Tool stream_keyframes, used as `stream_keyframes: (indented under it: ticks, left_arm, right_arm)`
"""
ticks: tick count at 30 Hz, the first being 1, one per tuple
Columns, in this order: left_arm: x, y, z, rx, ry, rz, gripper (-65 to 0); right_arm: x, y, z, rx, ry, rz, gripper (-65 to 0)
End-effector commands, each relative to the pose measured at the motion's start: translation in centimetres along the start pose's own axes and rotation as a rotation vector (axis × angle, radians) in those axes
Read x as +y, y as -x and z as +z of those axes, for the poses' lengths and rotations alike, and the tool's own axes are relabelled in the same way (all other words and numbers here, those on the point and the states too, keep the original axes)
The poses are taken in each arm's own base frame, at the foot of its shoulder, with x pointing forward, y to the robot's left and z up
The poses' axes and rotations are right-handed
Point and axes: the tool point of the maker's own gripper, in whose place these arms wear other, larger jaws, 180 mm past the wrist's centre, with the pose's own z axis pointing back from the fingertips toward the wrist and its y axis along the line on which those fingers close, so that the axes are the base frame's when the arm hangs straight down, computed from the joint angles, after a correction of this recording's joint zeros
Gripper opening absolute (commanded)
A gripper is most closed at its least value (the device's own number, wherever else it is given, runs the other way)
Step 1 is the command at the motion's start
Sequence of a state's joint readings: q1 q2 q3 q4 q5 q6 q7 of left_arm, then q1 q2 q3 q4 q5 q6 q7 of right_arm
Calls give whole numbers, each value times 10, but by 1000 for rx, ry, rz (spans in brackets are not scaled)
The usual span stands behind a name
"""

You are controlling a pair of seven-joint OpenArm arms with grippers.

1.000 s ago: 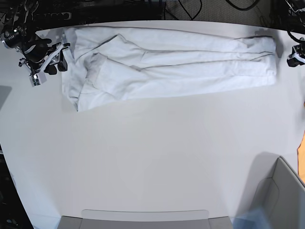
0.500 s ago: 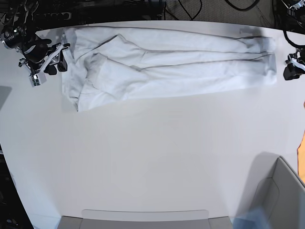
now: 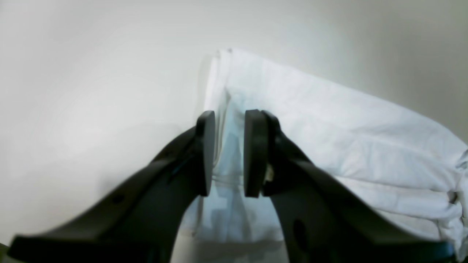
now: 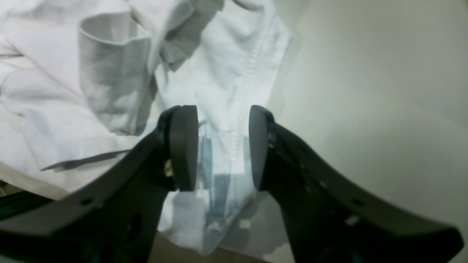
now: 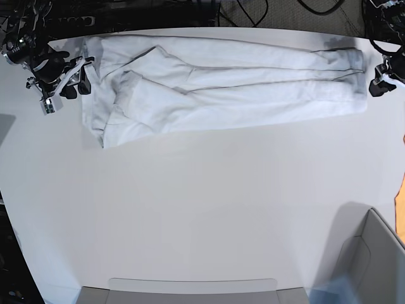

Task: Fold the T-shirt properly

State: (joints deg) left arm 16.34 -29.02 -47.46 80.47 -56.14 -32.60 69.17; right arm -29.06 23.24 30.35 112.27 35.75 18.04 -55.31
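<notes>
Nearest me the tabletop (image 5: pixel 202 209) lies bare. At its far edge the T-shirt (image 5: pixel 221 88) stretches as a long folded band, so each arm takes an end. The left gripper (image 3: pixel 225 153) and right gripper (image 4: pixel 223 148) have jaws spread, straddling the end hems, pinching nothing yet.

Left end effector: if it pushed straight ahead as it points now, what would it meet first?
Probably the folded end edge of the wrinkled plain white cotton T-shirt, seen between its open jaws; depth is unclear.
</notes>
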Motion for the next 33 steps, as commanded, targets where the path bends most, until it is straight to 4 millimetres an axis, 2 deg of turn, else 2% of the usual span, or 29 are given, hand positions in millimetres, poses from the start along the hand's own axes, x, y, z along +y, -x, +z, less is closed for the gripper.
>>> stream_keyframes:
  ticks: [1,5,11,16,21,24,26,33]
  left_arm:
    - [-8,-26,8,-79,16,-49,-469]
    - [-16,-30,10,-87,20,-88,-385]
    - [-24,-16,-2,-20,29,-120,-390]
    - [4,2,-13,74,-96,-128,-389]
    - [27,29,-27,141,-138,-92,-390]
    - [39,37,-30,138,-147,-49,-390]
    - [37,39,-31,144,-141,-55,-391]
    - [7,88,-53,311,-66,-145,-388]
  right_arm:
    - [-1,-9,4,-29,3,22,-415]
    - [-1,-9,4,-29,3,22,-415]
    - [-1,-9,4,-29,3,22,-415]
    - [-2,-9,4,-28,4,26,-415]
    - [-3,-9,4,-28,5,28,-415]
    - [-2,-9,4,-26,5,27,-415]
    - [-2,-9,4,-26,5,27,-415]
    - [-3,-10,5,-27,6,30,-415]
